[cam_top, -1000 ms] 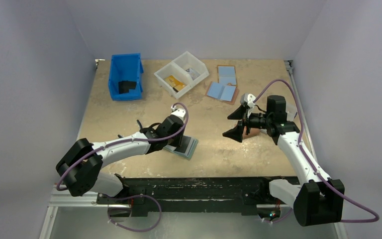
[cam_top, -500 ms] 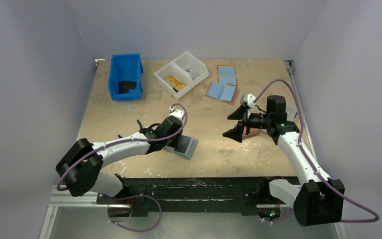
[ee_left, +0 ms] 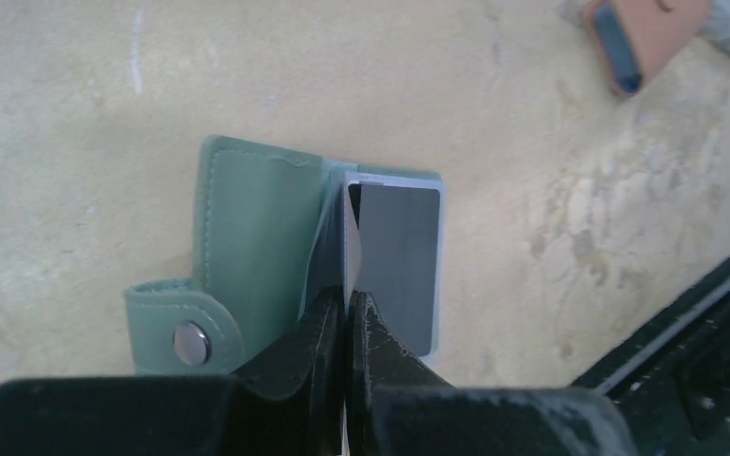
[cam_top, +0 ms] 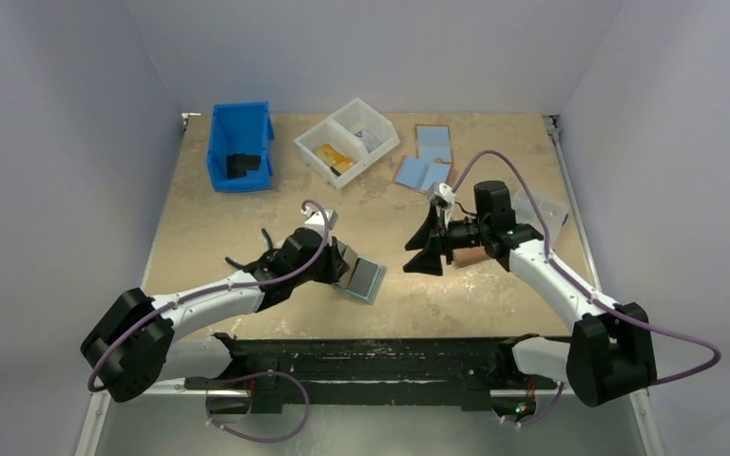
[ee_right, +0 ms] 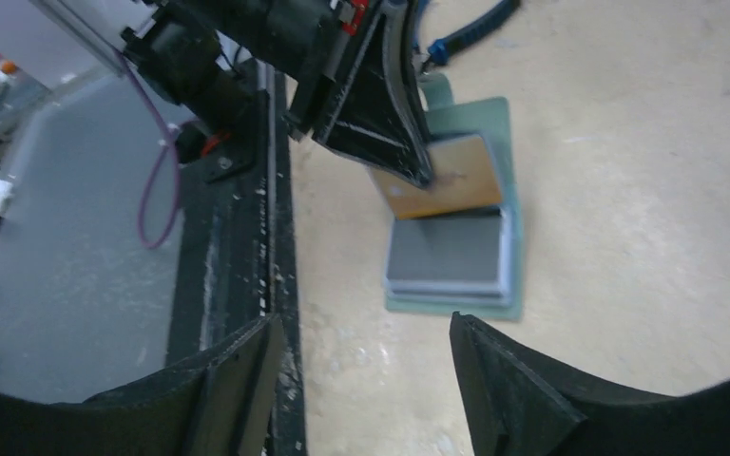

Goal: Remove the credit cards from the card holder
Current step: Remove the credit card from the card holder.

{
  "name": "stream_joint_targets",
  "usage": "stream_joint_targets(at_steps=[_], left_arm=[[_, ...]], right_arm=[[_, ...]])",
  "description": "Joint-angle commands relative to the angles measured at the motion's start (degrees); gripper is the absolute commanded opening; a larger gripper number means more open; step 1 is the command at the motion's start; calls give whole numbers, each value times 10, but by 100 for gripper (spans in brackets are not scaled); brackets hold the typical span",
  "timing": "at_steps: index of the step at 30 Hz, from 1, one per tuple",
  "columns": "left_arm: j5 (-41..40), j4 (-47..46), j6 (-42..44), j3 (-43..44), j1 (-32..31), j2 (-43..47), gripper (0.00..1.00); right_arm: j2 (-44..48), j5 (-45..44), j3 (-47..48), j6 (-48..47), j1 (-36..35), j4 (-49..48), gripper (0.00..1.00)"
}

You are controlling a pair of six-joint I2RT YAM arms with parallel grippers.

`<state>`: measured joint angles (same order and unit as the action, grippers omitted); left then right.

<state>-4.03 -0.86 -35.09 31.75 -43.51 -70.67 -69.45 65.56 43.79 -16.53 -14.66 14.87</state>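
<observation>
The teal card holder lies open near the table's front edge. A dark credit card rests flat on its right half. My left gripper is shut on a tan-orange credit card, seen edge-on in the left wrist view. The card stands tilted up over the holder's fold. I cannot tell whether a clear sleeve still surrounds it. My right gripper hovers open just right of the holder, with nothing between its fingers.
A salmon-pink wallet lies to the right, behind my right gripper. At the back stand a blue bin, a white two-part tray and flat light-blue wallets. The black rail borders the front edge.
My left gripper has shut on the tan-orange card and tilted it up off the holder. The right arm has swung left toward the holder, its jaws a little narrower.
</observation>
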Motion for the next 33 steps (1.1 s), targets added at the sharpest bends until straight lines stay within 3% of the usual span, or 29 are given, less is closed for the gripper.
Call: stream_joint_targets(at_steps=[1, 6, 12, 20, 33], left_arm=[[70, -181, -80, -36, 3, 26, 0], [90, -357, -174, -99, 3, 1, 0], [100, -537, -236, -149, 2, -41, 0], [118, -653, -264, -187, 2, -56, 0], [135, -710, -279, -200, 3, -53, 0]], right_arm=[[-11, 24, -17, 163, -34, -153, 68], [-36, 27, -79, 382, -47, -374, 59], [-98, -7, -119, 496, -50, -487, 56], [-163, -4, -120, 509, -90, -528, 54], [-199, 26, -110, 537, -95, -561, 48]])
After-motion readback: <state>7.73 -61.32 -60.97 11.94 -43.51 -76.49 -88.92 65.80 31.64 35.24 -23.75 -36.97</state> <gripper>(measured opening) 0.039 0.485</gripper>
